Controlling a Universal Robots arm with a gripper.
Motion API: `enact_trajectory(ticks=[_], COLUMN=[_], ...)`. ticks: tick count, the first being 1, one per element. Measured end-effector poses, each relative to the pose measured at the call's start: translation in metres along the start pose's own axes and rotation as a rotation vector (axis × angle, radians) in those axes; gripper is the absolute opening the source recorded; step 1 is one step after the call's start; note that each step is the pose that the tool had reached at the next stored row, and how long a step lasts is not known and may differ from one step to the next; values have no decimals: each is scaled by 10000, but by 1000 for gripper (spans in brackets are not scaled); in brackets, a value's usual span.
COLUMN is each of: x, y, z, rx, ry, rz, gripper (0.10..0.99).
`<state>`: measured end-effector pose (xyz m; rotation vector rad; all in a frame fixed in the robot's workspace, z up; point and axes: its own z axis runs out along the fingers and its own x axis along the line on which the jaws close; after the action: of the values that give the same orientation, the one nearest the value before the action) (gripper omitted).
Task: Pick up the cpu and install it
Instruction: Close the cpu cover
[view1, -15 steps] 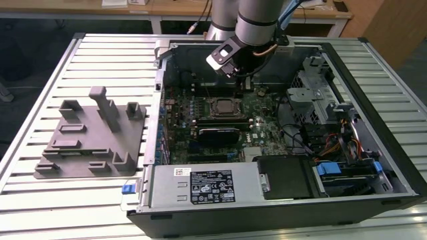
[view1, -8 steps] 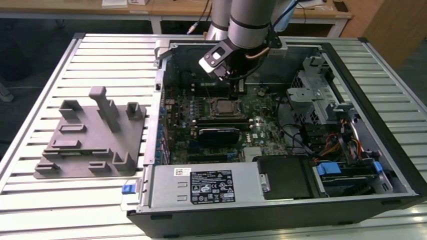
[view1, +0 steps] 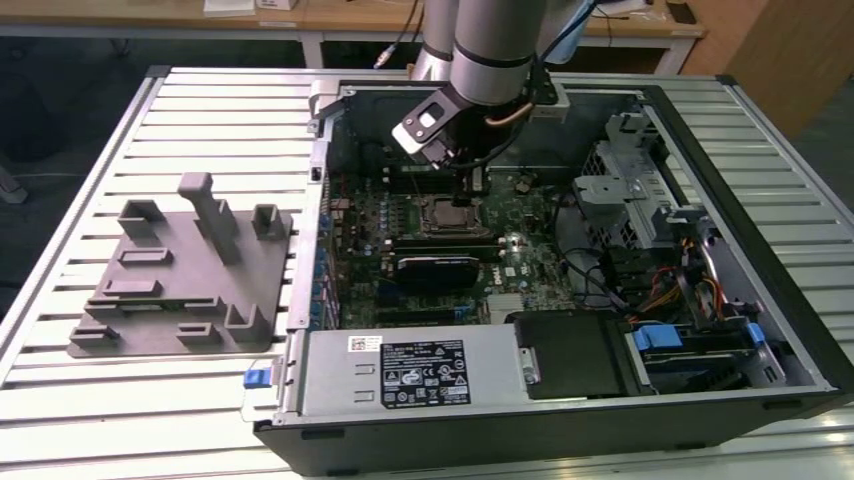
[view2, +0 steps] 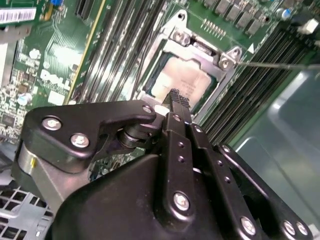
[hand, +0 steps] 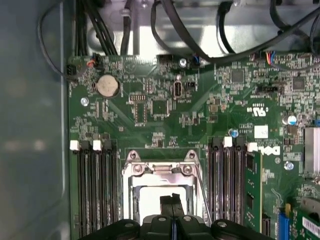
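Note:
The cpu (view2: 184, 82) lies flat inside the motherboard socket, its silver top showing through the metal frame (view2: 227, 62). In the first wrist view the cpu (hand: 149, 200) is a bright square inside the same frame (hand: 160, 167). My gripper (view2: 175, 96) hangs just above the cpu's near edge, its two black fingers pressed together with nothing between them. The fingertips also meet over the chip in the first wrist view (hand: 172, 199). In the exterior view my gripper (view1: 470, 188) reaches down into the open computer case, right over the socket (view1: 447, 212).
Memory slots (hand: 95, 190) flank the socket on both sides, and black cables (hand: 190, 40) run along the case wall. A grey plastic fixture block (view1: 180, 280) sits on the slatted table at the exterior view's left. The power supply (view1: 400, 370) and drive bays (view1: 667, 230) crowd the case.

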<state>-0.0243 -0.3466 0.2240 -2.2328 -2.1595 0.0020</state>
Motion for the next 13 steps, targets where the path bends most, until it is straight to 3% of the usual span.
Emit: enact_trajectory(ticks=[5,13], x=[-6,-6], y=[-64,-66], z=[21,23], rx=[0,4], ry=[1,-4], rz=[0,-189], gripper=[106,106])
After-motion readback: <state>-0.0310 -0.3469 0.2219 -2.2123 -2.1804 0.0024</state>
